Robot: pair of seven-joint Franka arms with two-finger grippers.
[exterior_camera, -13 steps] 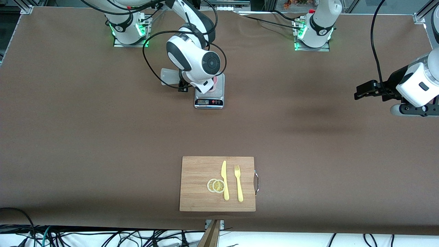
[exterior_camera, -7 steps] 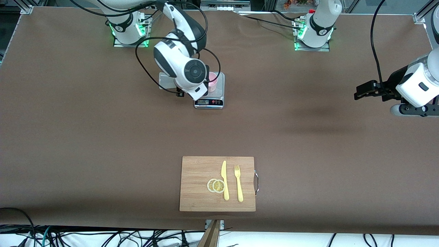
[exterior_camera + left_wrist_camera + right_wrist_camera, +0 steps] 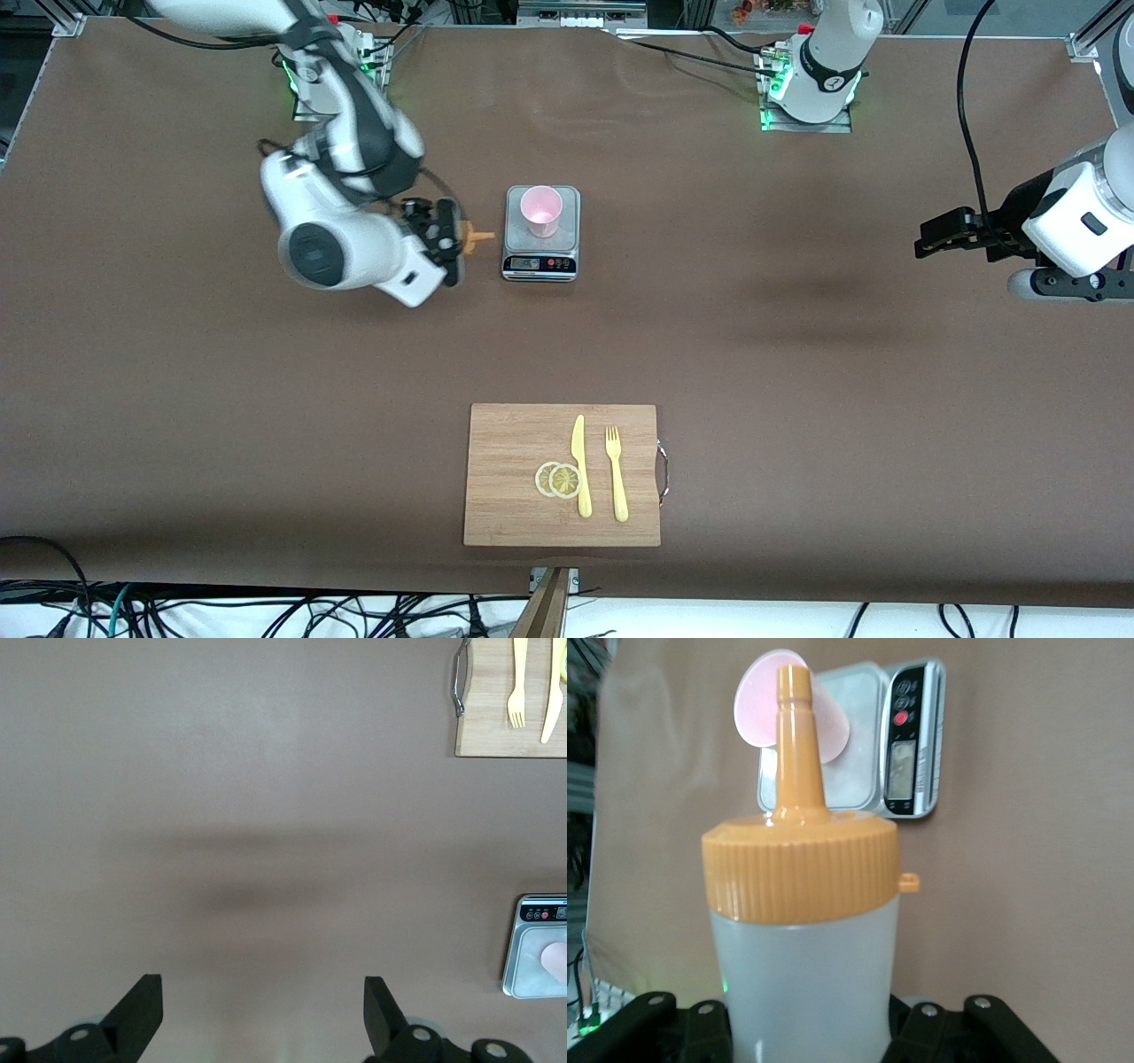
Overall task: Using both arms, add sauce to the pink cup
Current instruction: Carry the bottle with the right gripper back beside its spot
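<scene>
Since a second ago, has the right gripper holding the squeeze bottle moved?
Yes. The right gripper, shut on the orange-capped translucent squeeze bottle, has drawn back from over the grey scale toward the right arm's end of the table.

A wide bench (image 3: 177, 399) covered in a matte brown sheet fills the scene under even overhead light that casts soft shadows, framed at its farther corners by aluminium rails (image 3: 66, 22), with tangled black cables (image 3: 266, 613) lying on a white floor along its nearer edge.
</scene>
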